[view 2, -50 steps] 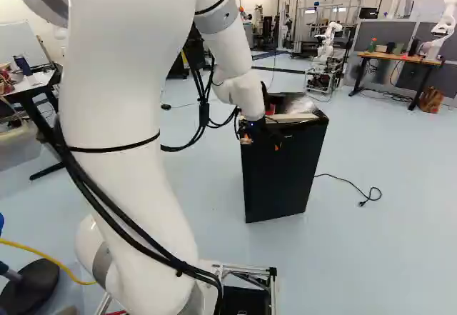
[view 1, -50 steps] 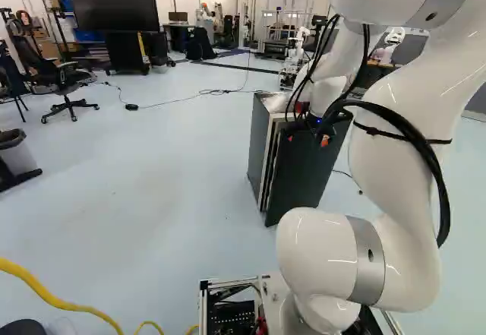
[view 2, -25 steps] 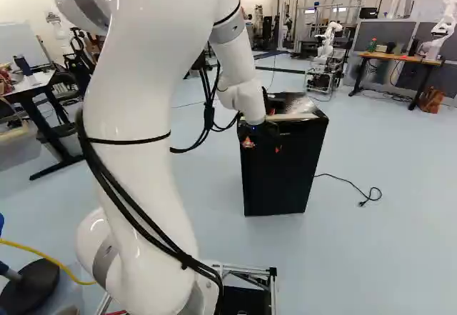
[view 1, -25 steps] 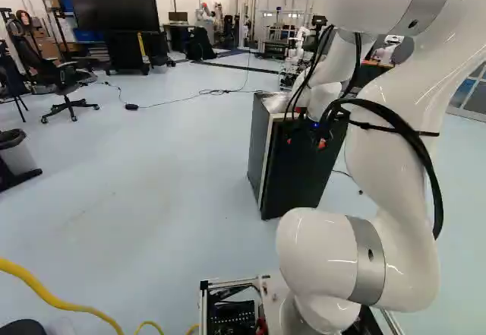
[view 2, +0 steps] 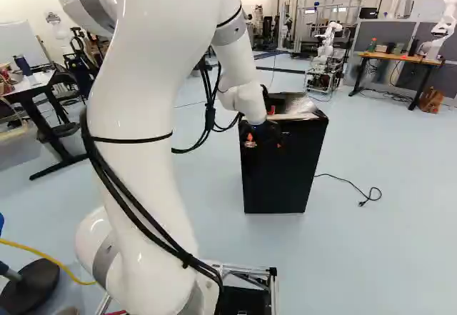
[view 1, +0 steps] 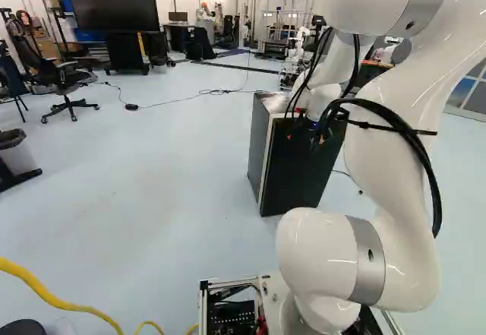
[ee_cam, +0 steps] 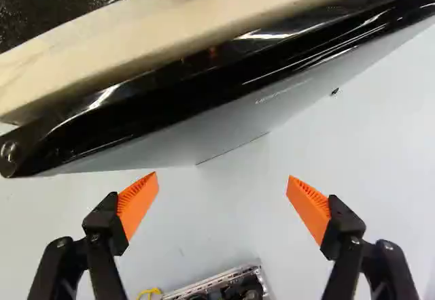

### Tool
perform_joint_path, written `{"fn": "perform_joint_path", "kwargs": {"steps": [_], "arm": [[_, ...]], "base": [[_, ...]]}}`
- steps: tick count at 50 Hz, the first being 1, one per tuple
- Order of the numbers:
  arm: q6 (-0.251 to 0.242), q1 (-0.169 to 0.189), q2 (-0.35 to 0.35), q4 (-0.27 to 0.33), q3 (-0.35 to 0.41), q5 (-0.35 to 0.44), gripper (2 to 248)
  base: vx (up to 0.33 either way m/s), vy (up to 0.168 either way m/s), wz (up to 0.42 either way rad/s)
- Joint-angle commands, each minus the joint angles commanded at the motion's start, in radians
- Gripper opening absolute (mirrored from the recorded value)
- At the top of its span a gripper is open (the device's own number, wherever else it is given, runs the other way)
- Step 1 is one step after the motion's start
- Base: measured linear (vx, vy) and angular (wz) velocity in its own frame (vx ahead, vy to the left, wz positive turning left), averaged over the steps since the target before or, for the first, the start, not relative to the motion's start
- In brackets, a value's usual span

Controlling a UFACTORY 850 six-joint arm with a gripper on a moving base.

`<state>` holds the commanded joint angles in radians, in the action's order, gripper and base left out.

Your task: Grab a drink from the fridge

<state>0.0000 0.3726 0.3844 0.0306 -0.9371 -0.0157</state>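
Hand [view 2: 263, 143] hangs open, ribbed orange pads [ee_cam: 138, 201] apart, near the boxy, glossy black fridge [view 2: 282, 179].

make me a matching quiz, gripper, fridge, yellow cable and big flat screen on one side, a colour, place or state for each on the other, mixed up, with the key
1. gripper
2. fridge
3. yellow cable
4. big flat screen

A. near left corner of the left base view
B. black front, dark grey side
C. far off, upper left of the left base view
D. open

Pairs: 1-D, 2-B, 3-A, 4-C
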Motion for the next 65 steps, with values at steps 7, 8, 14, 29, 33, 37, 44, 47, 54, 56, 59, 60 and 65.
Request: {"fn": "perform_joint_path", "kwargs": {"steps": [7, 8, 14, 29, 33, 37, 44, 47, 54, 56, 59, 60, 65], "arm": [[0.0, 0.0, 0.021, 0.0, -0.007, 0.042, 247], [0.0, 0.0, 0.024, 0.0, -0.008, 0.048, 247], [0.0, 0.0, 0.039, 0.0, -0.014, 0.074, 247], [0.0, 0.0, 0.045, 0.0, -0.016, 0.104, 247], [0.0, 0.0, 0.045, 0.0, -0.016, 0.11, 247], [0.0, 0.0, 0.045, 0.0, -0.016, 0.117, 247], [0.0, 0.0, 0.045, 0.0, -0.016, 0.127, 247], [0.0, 0.0, 0.045, 0.0, -0.016, 0.131, 247], [0.0, 0.001, 0.043, 0.0, -0.013, 0.134, 247], [0.0, 0.001, 0.039, 0.0, -0.008, 0.134, 247], [0.0, 0.002, 0.031, 0.0, 0.003, 0.134, 247], [0.0, 0.003, 0.028, 0.0, 0.007, 0.134, 247], [0.0, 0.004, 0.009, 0.0, 0.032, 0.134, 247]], "base": [[0.0, 0.0, 0.0], [0.0, 0.0, 0.0], [0.0, 0.0, 0.0], [0.0, 0.0, 0.0], [0.0, 0.0, 0.0], [0.0, 0.0, 0.0], [0.0, 0.0, 0.0], [0.0, 0.0, 0.0], [0.0, 0.0, 0.0], [0.0, 0.0, 0.0], [0.0, 0.0, 0.0], [0.0, 0.0, 0.0], [0.0, 0.0, 0.0]]}}
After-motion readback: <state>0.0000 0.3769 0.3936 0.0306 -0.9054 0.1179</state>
